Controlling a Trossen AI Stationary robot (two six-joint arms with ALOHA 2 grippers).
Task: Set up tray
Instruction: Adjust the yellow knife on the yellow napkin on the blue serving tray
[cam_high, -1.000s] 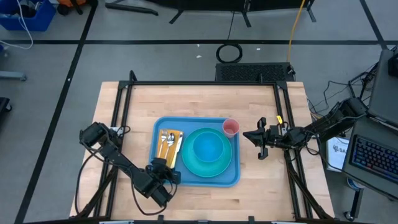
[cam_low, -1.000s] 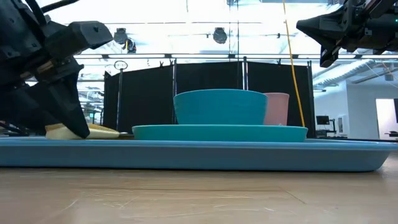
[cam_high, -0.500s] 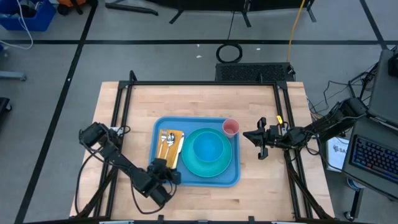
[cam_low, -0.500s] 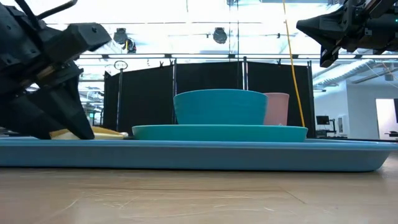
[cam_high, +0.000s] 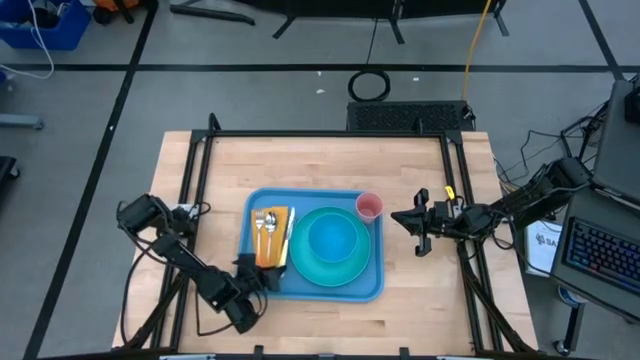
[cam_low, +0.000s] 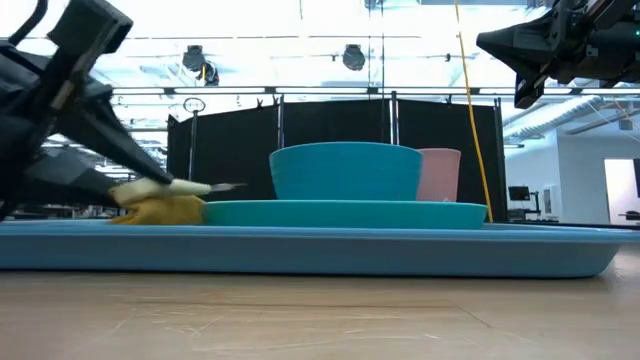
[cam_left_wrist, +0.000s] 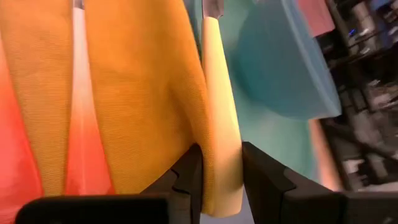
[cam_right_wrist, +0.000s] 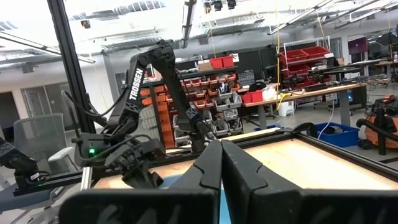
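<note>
I see left gripper (cam_left_wrist: 221, 174) clamping cream knife handle (cam_left_wrist: 219, 124) on tray (cam_high: 375, 285) | right gripper (cam_high: 413, 233) closed, empty, beside tray

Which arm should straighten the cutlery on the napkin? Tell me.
Left, probably. The left hand is at the orange napkin on the tray, closed on a pale handle. The right hand hangs shut just off the tray's right side.

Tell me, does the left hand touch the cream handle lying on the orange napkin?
Touching. In the left wrist view the left hand has its fingers pressed on both sides of the cream handle.
</note>
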